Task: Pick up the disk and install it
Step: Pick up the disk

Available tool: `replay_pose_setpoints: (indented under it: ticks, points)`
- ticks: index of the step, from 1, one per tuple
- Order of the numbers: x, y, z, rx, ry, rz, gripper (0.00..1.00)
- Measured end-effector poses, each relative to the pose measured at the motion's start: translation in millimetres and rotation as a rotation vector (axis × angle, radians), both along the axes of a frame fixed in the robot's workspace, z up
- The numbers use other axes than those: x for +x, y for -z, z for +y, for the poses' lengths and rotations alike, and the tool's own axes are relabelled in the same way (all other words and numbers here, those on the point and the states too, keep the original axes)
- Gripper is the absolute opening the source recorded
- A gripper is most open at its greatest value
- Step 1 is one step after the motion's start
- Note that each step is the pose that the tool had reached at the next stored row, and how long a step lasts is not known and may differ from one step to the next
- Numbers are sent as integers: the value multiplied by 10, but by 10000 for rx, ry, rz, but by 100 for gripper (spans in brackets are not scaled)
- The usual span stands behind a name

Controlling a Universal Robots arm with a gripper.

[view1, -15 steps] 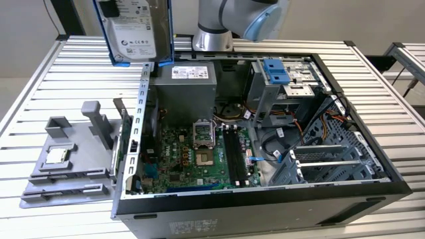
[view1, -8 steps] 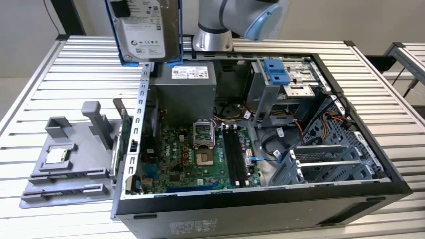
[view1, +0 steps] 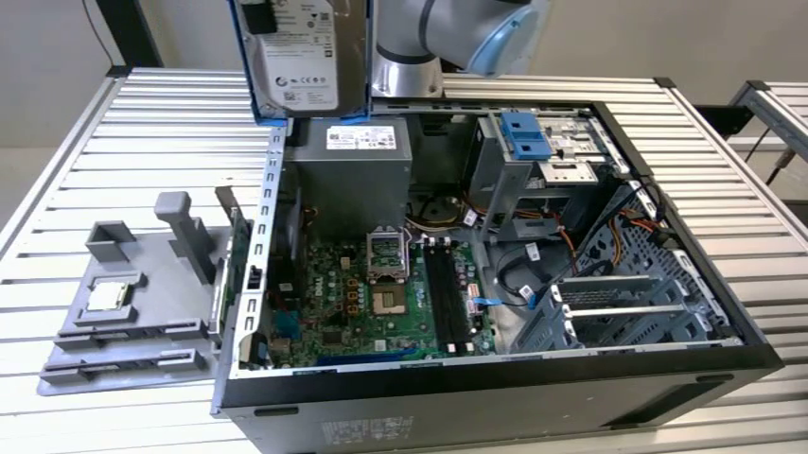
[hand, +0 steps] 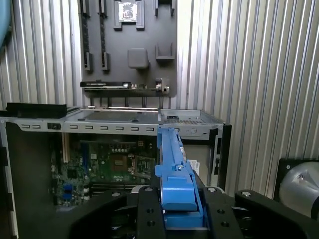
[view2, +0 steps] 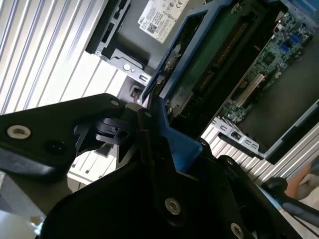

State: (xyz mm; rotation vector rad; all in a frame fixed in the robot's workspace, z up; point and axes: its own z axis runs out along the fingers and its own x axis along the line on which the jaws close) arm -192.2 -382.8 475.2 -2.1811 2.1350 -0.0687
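Gripping the disk (view1: 293, 57) by its blue carrier edge, the closed jaws hold it upright above the case's (view1: 505, 371) power-supply corner. Its other edges hang free in open air.

We record a robotics lab bench: a ribbed silver aluminium-profile table (view1: 139, 132) carrying an open black desktop computer case (view1: 505, 374), with a grey plastic fixture (view1: 165, 284) at the exterior view's left.

We see the disk (view1: 299, 47) as dull silver metal with a white paper label, framed in smooth blue plastic; the counter (view1: 151, 123) is ribbed, bright metal.
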Motion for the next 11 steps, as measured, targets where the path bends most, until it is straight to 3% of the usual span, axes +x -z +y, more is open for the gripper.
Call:
replay_pose_setpoints:
  ticks: [11]
  points:
    - [310,0,0,7,0,0,0]
